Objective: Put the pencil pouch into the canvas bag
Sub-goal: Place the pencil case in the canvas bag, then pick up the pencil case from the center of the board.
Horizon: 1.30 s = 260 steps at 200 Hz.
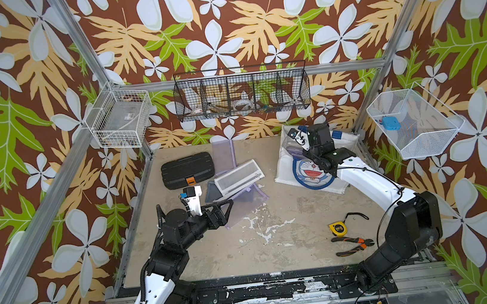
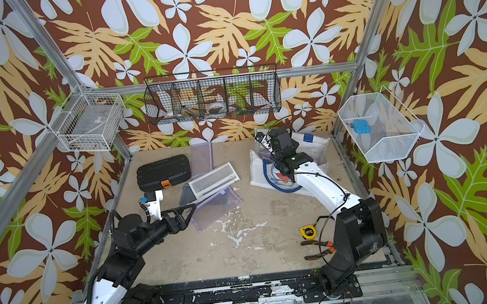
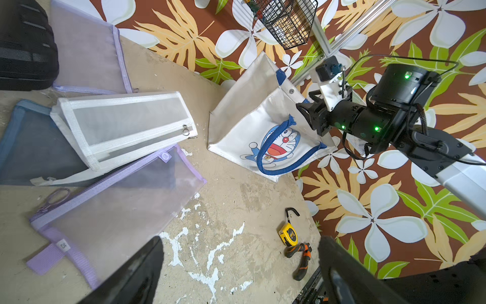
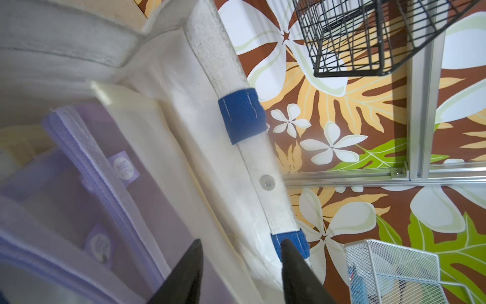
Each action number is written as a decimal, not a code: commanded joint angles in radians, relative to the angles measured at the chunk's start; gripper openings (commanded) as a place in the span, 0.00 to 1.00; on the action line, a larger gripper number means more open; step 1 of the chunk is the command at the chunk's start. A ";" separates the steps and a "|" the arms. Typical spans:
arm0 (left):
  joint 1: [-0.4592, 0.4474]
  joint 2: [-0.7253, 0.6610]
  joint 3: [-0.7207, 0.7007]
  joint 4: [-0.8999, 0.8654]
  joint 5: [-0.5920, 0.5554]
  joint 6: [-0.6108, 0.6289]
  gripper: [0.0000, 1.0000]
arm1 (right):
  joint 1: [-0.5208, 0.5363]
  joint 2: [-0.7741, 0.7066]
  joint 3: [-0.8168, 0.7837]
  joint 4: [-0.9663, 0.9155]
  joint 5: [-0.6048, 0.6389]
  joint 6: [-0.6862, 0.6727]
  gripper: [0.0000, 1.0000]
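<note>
the black plastic case [image 1: 187, 169] lies on the table [image 1: 278, 248] just beyond the left gripper [image 1: 229, 203], toward that arm's outer side. the left gripper hangs high over the table with its jaws spread wide and nothing between them; in the left wrist view the bare, paint-flecked table shows in the gap.

under and just ahead of its fingertips lies a lilac mesh pouch [image 3: 118, 205], flat. a white mesh pouch [image 1: 238, 176] lies farther ahead, overlapping the lilac one's far edge and resting partly on a blue-grey pouch [image 1: 214, 192]. another lilac pouch [image 1: 224, 155] lies beyond those, against the back wall.

the canvas bag [image 1: 287, 166] sits well apart from the left gripper, on its inner side, with the cartoon face up and its mouth toward the back wall. the right gripper [image 4: 240, 244] is at that mouth, pointing into the bag. its fingers [image 4: 297, 273] are parted to a middling gap and clamp nothing. one finger sits against the bag's rim by a blue handle [image 4: 240, 115] tab, and the other is over the bag's inside.

the pencil pouch [image 4: 105, 171], lilac mesh with a zip, lies inside the bag, just ahead of the right gripper's fingertips and free of them. more lilac mesh is stacked beside it there.

behind the right gripper, near that arm's base, lie a yellow tape measure [image 1: 337, 228] and orange-handled pliers [image 1: 354, 244], close together.
</note>
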 commanded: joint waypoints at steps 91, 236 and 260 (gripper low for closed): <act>0.043 0.167 -0.062 -0.002 -0.051 0.005 0.88 | 0.198 -0.265 -0.078 -0.075 -0.113 0.331 0.69; 0.152 0.536 -0.261 0.306 -0.005 -0.170 0.66 | 0.587 -0.400 -0.624 0.316 -0.281 0.748 0.84; 0.122 0.610 -0.245 0.343 -0.041 -0.184 0.64 | 0.588 -0.445 -0.660 0.344 -0.264 0.735 0.85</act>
